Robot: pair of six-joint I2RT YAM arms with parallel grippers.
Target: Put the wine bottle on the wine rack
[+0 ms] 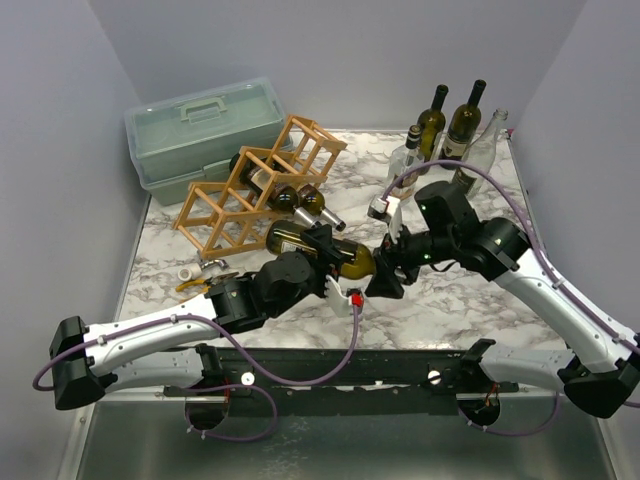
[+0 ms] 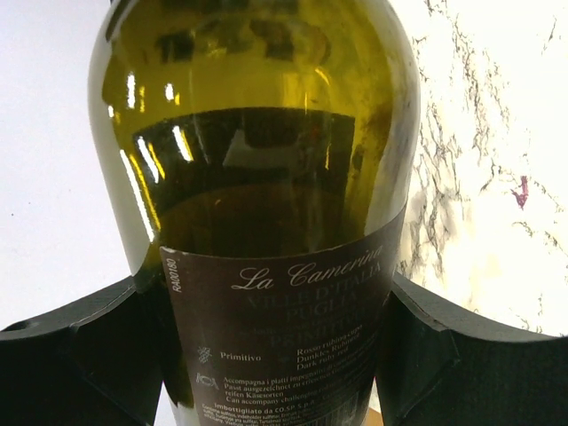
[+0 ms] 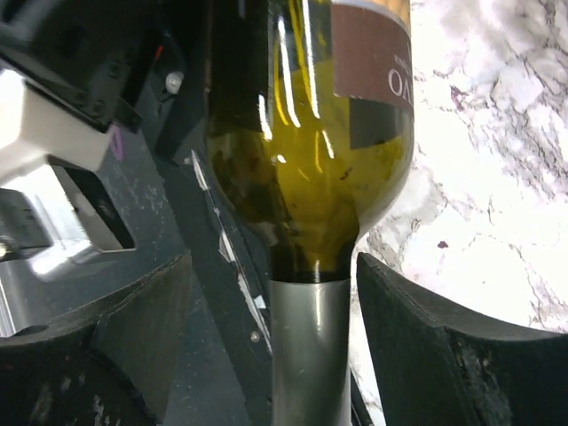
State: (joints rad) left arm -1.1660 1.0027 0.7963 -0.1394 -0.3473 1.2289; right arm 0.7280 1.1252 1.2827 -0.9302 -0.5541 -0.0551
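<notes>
The wine bottle is dark green with a brown label and lies level above the marble table, its neck toward the right. My left gripper is shut on its body. In the left wrist view both fingers press the label of the wine bottle. My right gripper straddles the neck. In the right wrist view the silver-foiled neck stands between the fingers with a wide gap on the left, so my right gripper is open. The wooden wine rack stands just behind the bottle and holds other bottles.
A pale green toolbox sits behind the rack at the back left. Several upright bottles stand at the back right. Small yellow and white items lie by the left arm. Grey walls close in both sides.
</notes>
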